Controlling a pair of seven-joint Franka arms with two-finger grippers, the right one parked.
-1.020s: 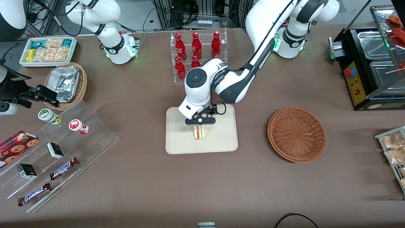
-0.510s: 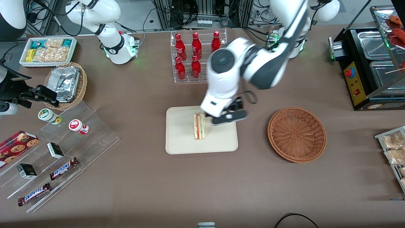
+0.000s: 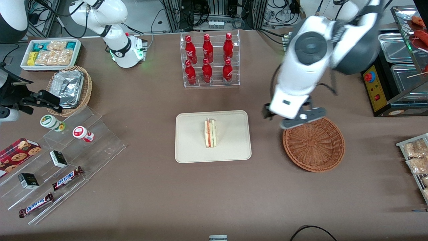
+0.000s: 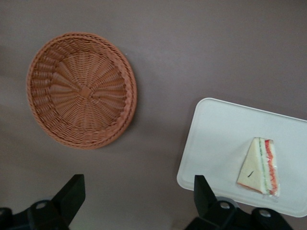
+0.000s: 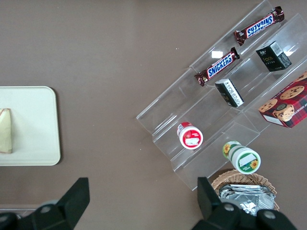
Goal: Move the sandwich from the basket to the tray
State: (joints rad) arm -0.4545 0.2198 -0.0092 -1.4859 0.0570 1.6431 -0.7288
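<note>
Brown desk (image 3: 150,187): sandwich (image 3: 210,133) released on tray (image 3: 234,150), tool (image 3: 294,119) spread, empty, now swung above basket (image 3: 313,142); placement looks complete.

Brown table (image 3: 150,187), cream tray (image 3: 230,150) near empty wicker basket (image 3: 313,142), bottle rack (image 3: 210,60), hand (image 3: 294,117) above.

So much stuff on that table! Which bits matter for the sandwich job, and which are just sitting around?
Part of the job:
sandwich, lying on the tray
basket
gripper, open, above the table between basket and tray

Just sitting around:
red bottles
Snickers bars
cookie box
foil containers
</note>
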